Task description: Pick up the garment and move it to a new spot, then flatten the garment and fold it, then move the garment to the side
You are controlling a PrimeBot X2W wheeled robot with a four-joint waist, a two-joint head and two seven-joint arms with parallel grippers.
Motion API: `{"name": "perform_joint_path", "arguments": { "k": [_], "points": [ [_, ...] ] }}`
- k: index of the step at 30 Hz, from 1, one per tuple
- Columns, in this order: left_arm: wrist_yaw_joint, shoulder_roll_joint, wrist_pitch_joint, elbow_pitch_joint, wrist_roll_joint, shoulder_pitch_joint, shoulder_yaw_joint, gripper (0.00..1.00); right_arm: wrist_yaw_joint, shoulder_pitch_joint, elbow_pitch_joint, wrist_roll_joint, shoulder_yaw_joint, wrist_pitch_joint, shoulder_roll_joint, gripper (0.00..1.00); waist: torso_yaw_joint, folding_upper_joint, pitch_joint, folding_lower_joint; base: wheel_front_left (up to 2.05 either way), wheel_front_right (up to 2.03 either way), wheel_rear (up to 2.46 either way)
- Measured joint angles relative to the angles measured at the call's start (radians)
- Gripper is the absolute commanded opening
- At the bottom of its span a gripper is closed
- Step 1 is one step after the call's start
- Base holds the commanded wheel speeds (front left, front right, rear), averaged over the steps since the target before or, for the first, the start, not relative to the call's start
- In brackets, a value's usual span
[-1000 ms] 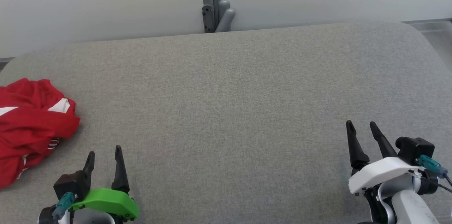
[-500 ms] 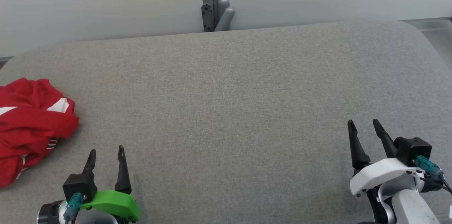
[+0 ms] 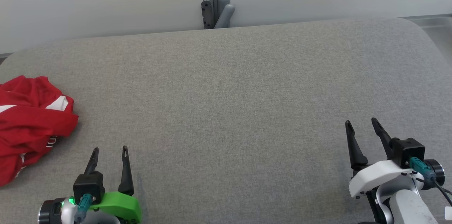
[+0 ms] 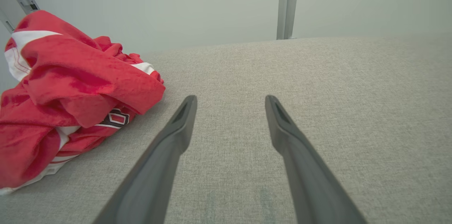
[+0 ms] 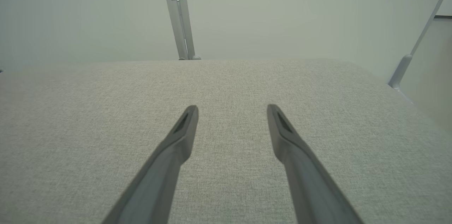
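Lighting brightly, evenly and diffusely, casting a faint shadow beside the garment (image 3: 31, 125) on the grey padded surface (image 3: 226, 93), rendering weave sharply in head view, blurring near ends of fingers (image 4: 148, 188), tilting the wall post (image 5: 178, 15) through wide-angle distortion

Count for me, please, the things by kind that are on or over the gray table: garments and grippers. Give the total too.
Garments: 1, the red garment, crumpled near the left end of the table.
Grippers: 2, the left gripper and the right gripper, both open and holding nothing.
Total: 3
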Motion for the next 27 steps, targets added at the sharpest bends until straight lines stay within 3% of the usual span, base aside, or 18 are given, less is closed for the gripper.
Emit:
{"name": "perform_joint_path", "arguments": {
  "k": [6, 12, 19, 27],
  "points": [
    [0.004, -0.002, -0.008, 0.007, 0.027, -0.002, -0.001, 1.0, 0.0, -0.001, 0.001, -0.023, 0.012, -0.01, -0.007, 1.0, 0.018, 0.0, 0.005, 0.0, 0.0, 0.0, 0.0],
    [0.018, -0.012, -0.01, 0.021, 0.014, -0.001, 0.014, 1.0, 0.0, -0.01, 0.004, -0.022, 0.055, -0.01, -0.016, 1.0, 0.082, 0.0, 0.006, 0.0, 0.0, 0.0, 0.0],
    [0.013, -0.015, -0.01, 0.031, -0.011, 0.016, 0.062, 1.0, 0.0, -0.039, 0.016, 0.004, 0.177, -0.011, -0.019, 1.0, 0.21, 0.0, 0.0, 0.0, 0.0, 0.0, 0.0],
    [0.007, -0.019, -0.01, 0.048, -0.019, 0.063, 0.085, 1.0, 0.001, -0.051, 0.046, 0.034, 0.247, -0.011, -0.015, 1.0, 0.394, 0.0, -0.002, 0.0, 0.0, 0.0, 0.0]
  ]
}}
